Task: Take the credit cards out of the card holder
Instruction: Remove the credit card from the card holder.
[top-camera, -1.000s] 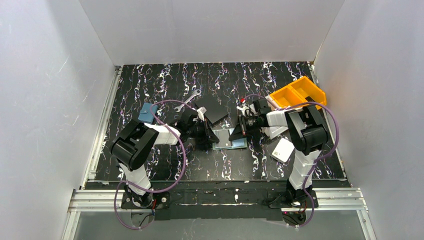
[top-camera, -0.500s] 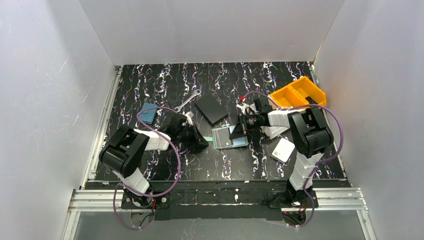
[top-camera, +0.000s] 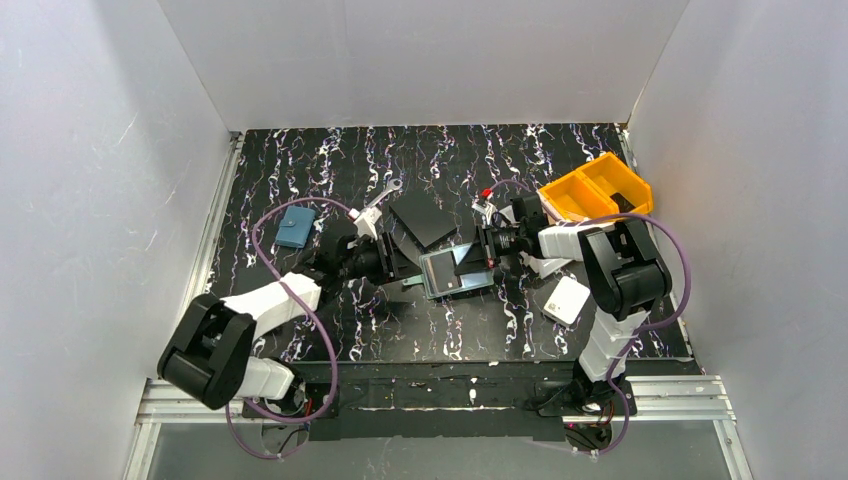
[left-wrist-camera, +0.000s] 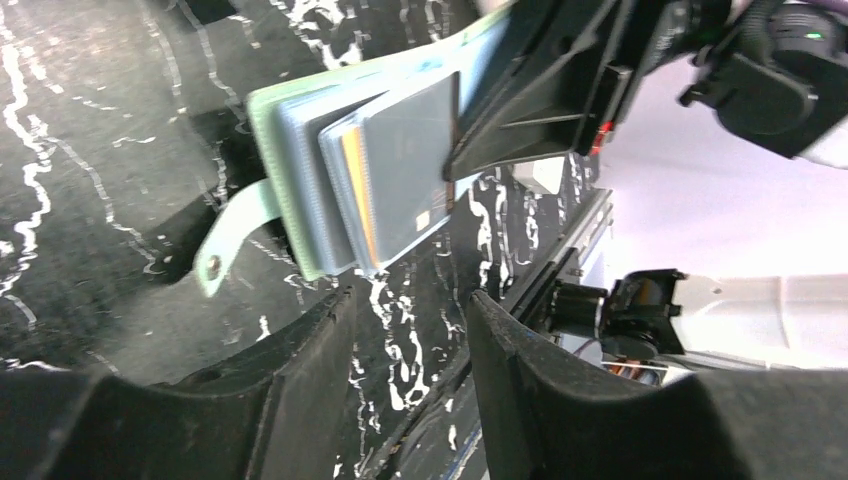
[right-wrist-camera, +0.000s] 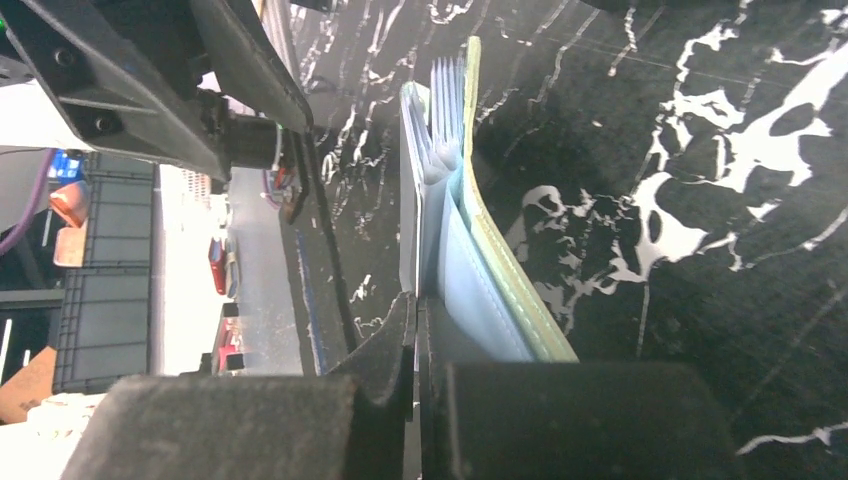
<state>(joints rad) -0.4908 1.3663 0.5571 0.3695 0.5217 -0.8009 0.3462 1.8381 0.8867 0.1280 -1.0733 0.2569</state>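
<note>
Right claw (right-wrist-camera: 415, 310) is pinching the open card holder (top-camera: 448, 272) just nearside of the black plate (top-camera: 420, 218). Its long axis is running sideways, free end pointing at the left claw (left-wrist-camera: 410, 305), which is gaping, empty.

White walls (top-camera: 420, 60) enclose a black, white-veined tabletop (top-camera: 300, 170) edged by an aluminium rail (top-camera: 205, 262).

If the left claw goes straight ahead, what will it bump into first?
Most likely the card holder: the open left claw points right at its near edge. How far off it is, the pictures do not show well.
</note>
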